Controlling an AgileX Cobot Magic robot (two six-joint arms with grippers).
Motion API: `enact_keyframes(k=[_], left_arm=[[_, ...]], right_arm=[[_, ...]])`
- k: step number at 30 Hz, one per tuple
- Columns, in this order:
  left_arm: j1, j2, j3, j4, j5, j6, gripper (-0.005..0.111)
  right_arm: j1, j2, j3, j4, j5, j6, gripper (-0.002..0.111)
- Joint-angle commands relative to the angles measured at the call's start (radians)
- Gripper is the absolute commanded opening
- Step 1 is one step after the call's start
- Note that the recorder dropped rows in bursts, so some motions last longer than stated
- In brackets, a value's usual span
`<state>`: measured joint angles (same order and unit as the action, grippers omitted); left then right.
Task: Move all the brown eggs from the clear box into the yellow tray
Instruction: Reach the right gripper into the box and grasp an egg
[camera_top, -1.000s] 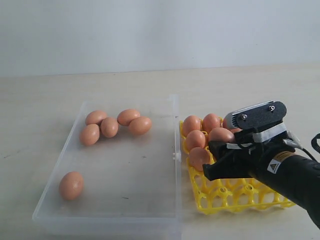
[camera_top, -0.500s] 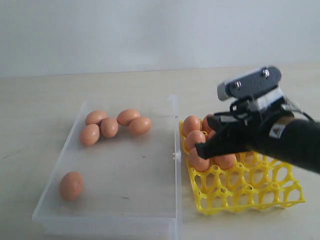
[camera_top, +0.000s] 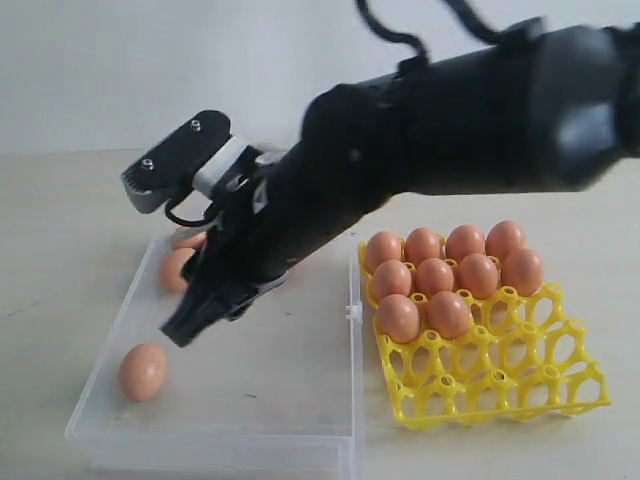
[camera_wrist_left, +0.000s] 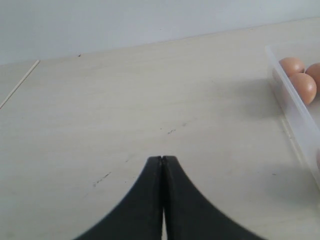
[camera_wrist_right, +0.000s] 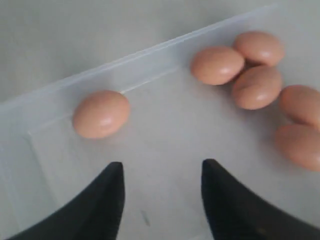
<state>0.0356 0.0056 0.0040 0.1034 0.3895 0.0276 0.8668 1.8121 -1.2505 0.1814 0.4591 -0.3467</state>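
Observation:
My right arm reaches across the clear box (camera_top: 285, 375). Its right gripper (camera_top: 185, 328) hangs open and empty above the box floor. A lone brown egg (camera_top: 143, 371) lies just in front of the tips, by the box's left wall (camera_wrist_right: 101, 114). A cluster of several eggs (camera_wrist_right: 256, 86) lies farther along the box; in the exterior view the arm hides most of it, and two eggs show. The yellow tray (camera_top: 500, 372) holds several eggs (camera_top: 433, 277) in its back rows. My left gripper (camera_wrist_left: 162, 160) is shut with nothing in it, over bare table beside the box.
The box's right wall (camera_top: 352, 300) stands close against the tray. The tray's front cups (camera_top: 470, 385) hold nothing. In the left wrist view the box wall (camera_wrist_left: 295, 120) and a few eggs (camera_wrist_left: 302, 86) show at the edge, with pale tabletop (camera_wrist_left: 125, 100) around.
The right gripper has swung from above the yellow tray leftward to over the clear box, near the lone egg. The tray's eggs are now uncovered. The box's eggs have not moved.

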Motion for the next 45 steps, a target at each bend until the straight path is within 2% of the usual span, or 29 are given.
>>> enact_keyframes(k=[1, 4, 15, 29, 31, 34, 35, 40, 45], left_arm=[[-0.006, -0.006, -0.004, -0.002, -0.009, -0.005, 0.000], [-0.006, -0.006, -0.004, -0.002, -0.009, -0.005, 0.000], [-0.006, -0.006, -0.004, -0.002, -0.009, -0.005, 0.000], [-0.006, -0.006, -0.004, -0.002, -0.009, -0.005, 0.000], [-0.006, -0.006, -0.004, -0.002, -0.009, -0.005, 0.000], [-0.006, -0.006, -0.004, -0.002, -0.009, -0.005, 0.000], [-0.006, -0.006, -0.004, -0.002, -0.009, -0.005, 0.000], [-0.006, -0.006, -0.004, -0.002, -0.009, -0.005, 0.000], [-0.006, -0.006, -0.004, -0.002, -0.009, -0.005, 0.000]], right_arm=[[0.011, 0.146, -0.120, 0.036, 0.018, 0.437, 0.062], [0.011, 0.232, -0.180, 0.041, 0.011, 0.535, 0.064], [0.040, 0.387, -0.313, 0.186, 0.051, 0.531, 0.064], [0.057, 0.445, -0.332, 0.203, 0.058, 0.531, 0.063], [0.057, 0.446, -0.332, 0.201, 0.050, 0.529, 0.055], [0.057, 0.435, -0.332, 0.201, 0.034, 0.524, 0.019], [0.057, 0.428, -0.332, 0.196, 0.026, 0.513, 0.004], [0.049, 0.338, -0.229, 0.062, -0.097, 0.504, 0.000], [0.020, 0.153, 0.068, 0.009, -0.398, 0.393, 0.000]])
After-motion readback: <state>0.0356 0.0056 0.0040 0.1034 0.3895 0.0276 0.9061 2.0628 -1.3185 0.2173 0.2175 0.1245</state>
